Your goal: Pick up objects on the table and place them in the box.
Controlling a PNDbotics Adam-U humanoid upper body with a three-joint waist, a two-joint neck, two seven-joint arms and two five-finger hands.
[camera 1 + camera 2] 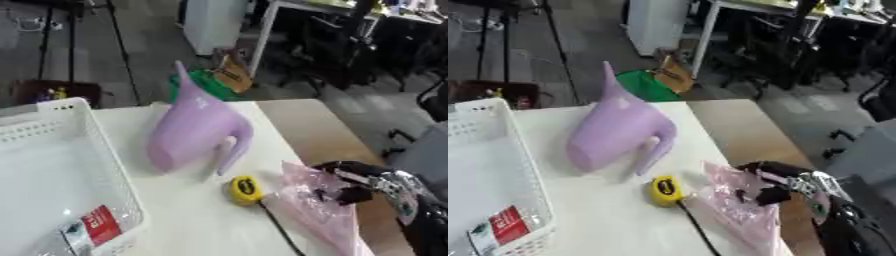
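Right hand (354,184) pinching pink bag (315,210); box (52,165) fuller in left eye view.

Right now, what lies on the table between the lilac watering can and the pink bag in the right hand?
A yellow tape measure lies between the lilac watering can and the pink bag pinched by the right hand, clearest in the left eye view.

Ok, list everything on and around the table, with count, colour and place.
White perforated plastic basket: one, white, table's left side.
Clear plastic bottle with red-and-white label: one, inside the basket, near corner.
Lilac plastic watering jug: one, lilac, table centre, lying tilted.
Yellow tape measure: one, yellow, in front of the jug, dark cord trailing toward the near edge.
Pink translucent plastic bag: one, pink, table's right near edge.
White table: one, white.
Green object: one, floor beyond table.
Right hand: black, curled on the bag.
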